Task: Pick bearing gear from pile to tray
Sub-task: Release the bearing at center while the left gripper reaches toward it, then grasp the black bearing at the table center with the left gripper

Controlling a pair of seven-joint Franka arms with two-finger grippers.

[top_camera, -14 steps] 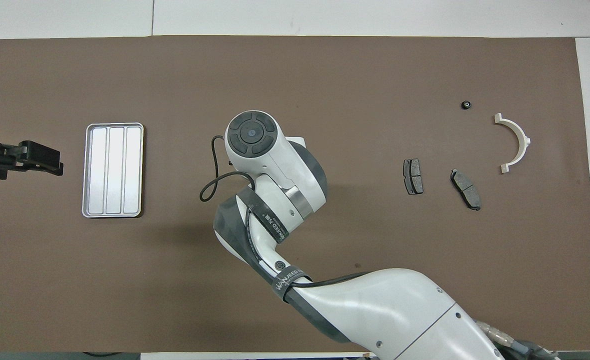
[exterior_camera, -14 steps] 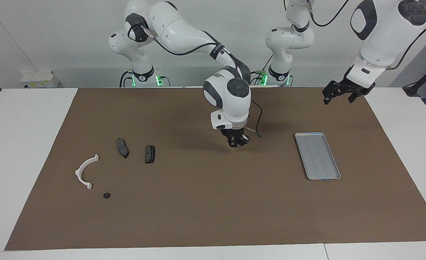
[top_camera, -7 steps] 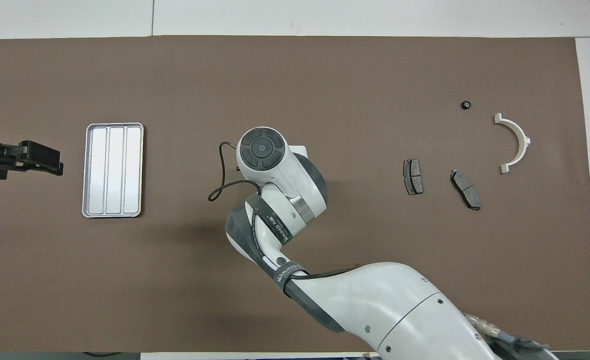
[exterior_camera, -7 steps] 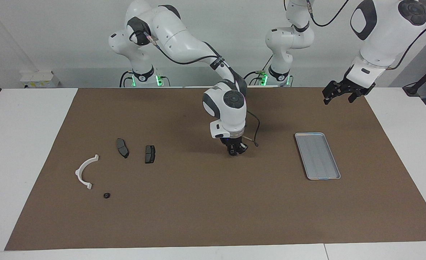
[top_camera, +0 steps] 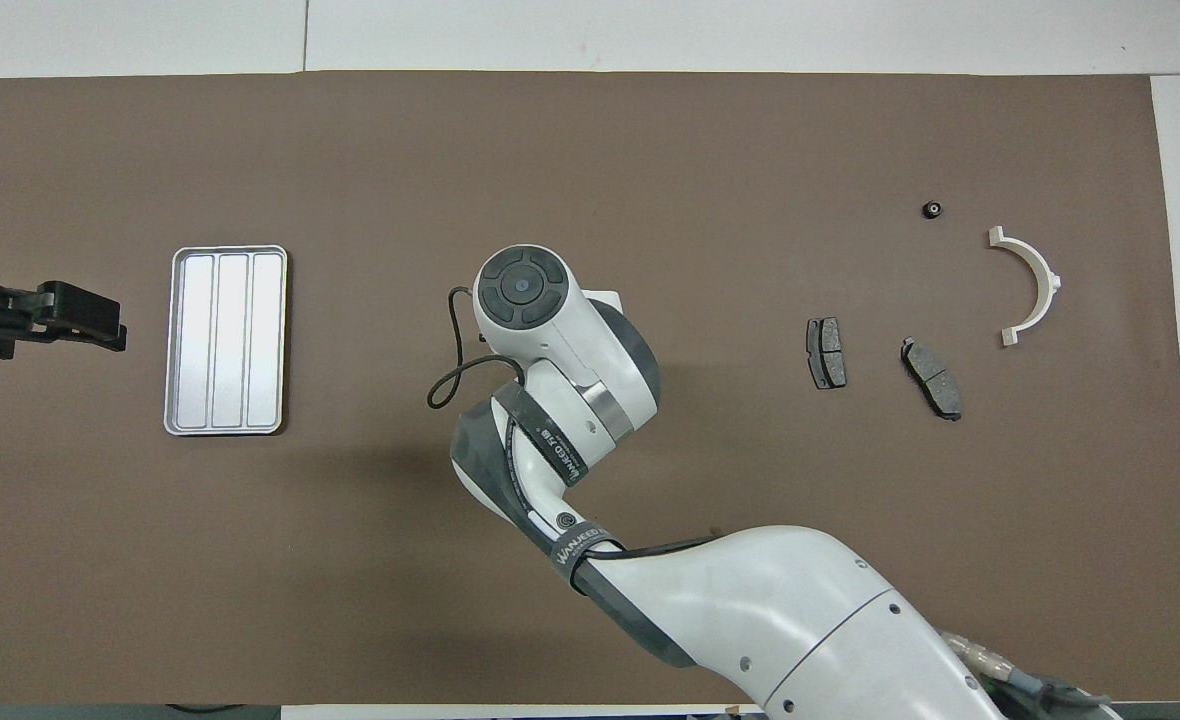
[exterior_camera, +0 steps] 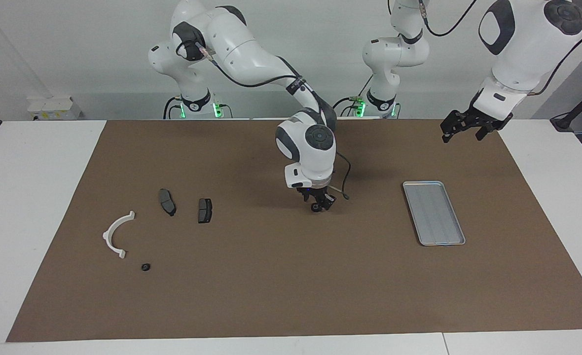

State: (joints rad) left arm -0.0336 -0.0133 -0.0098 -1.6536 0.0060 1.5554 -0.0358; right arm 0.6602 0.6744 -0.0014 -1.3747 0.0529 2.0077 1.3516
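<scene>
Now the right gripper (exterior_camera: 319, 204) hangs low over the middle of the table, lower than a second ago and shifted slightly back toward the right arm's end. We cannot tell how wide it stands, but the dark blob at its tip is a part it is setting down. The tray (exterior_camera: 434, 213) lies bare near the left arm's end. One small black round piece (exterior_camera: 145, 267) stays in the pile near the right arm's end, beside the white bracket (exterior_camera: 109, 231) and the two dark plates (exterior_camera: 167, 202). We judge that a delivery is under way. The left gripper (exterior_camera: 461, 130) waits raised near the tray, toward the robots' edge.
</scene>
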